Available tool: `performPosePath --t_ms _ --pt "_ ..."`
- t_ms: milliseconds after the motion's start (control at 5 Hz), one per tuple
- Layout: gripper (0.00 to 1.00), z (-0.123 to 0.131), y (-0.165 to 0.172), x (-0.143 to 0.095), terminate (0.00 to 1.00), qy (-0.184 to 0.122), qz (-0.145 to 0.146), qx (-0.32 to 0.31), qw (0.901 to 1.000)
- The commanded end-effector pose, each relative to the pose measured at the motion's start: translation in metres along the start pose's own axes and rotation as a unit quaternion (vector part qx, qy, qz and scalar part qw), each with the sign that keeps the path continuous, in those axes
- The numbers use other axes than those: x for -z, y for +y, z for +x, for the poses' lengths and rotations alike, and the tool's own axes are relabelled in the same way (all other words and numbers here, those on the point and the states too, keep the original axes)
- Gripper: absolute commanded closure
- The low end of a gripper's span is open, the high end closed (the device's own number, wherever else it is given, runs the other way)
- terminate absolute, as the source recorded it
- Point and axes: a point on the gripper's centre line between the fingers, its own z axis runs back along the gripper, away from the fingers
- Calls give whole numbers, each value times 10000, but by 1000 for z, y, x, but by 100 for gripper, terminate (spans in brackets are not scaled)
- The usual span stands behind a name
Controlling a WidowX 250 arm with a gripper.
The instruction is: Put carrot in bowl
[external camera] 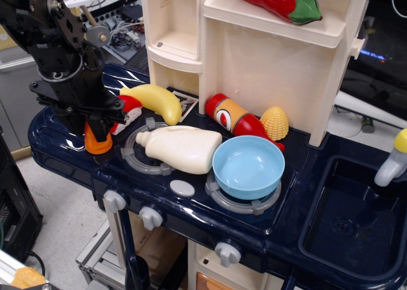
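The orange ridged carrot (96, 144) stands upright on the dark blue toy stove top at the left end. Only its lower rings show. My black gripper (96, 123) has come down over it from above, and its fingers are drawn in against the carrot's upper part, hiding the tip. The carrot still rests on the counter. The light blue bowl (248, 167) sits empty on the right burner, well to the right of the gripper.
A cream toy bottle (181, 148) lies on the left burner between carrot and bowl. A yellow banana (156, 101), a red-and-white piece (129, 107), a red-and-orange bottle (233, 116) and yellow corn (274, 123) lie behind. The cream shelf unit (254, 55) rises at the back; a sink (356, 220) is at the right.
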Motion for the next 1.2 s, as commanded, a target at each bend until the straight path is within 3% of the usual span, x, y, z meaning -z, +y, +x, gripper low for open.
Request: performPosePath --t_ms 0,400,600,800,1000 --pt "100 25 -13 -65 0 248 292 -262 9989" --pt "100 10 -91 -106 0 653 -374 -1258 9892" --pt "100 15 -127 -112 0 705 -440 -1558 9843" --pt "100 20 -157 -99 0 508 -674 -1576 9839" --pt "100 21 -166 -86 0 339 -764 -1582 9839"
